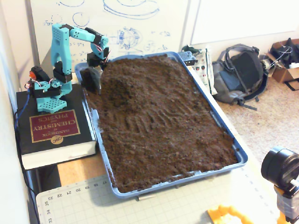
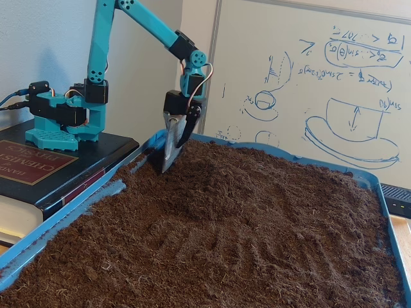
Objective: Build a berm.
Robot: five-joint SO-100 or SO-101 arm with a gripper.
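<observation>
Filling most of both fixed views: blue tray (image 1: 240,156) heaped with dark-brown soil (image 1: 163,126), faintly furrowed across the middle. Propped against the wall behind, whiteboard (image 2: 308,77) with blue sketches. Lying left of the tray in the higher view, thick book (image 1: 51,133) carrying the teal arm (image 1: 58,51). Rising near the tray's far left corner, berm (image 1: 119,86), a low rounded hump of loose soil with sloping sides (image 2: 215,176). Planted tip-down in soil just left of the berm, gripper (image 2: 168,160), jaws nearly closed, one flat scoop-like blade touching the surface, nothing visibly held.
</observation>
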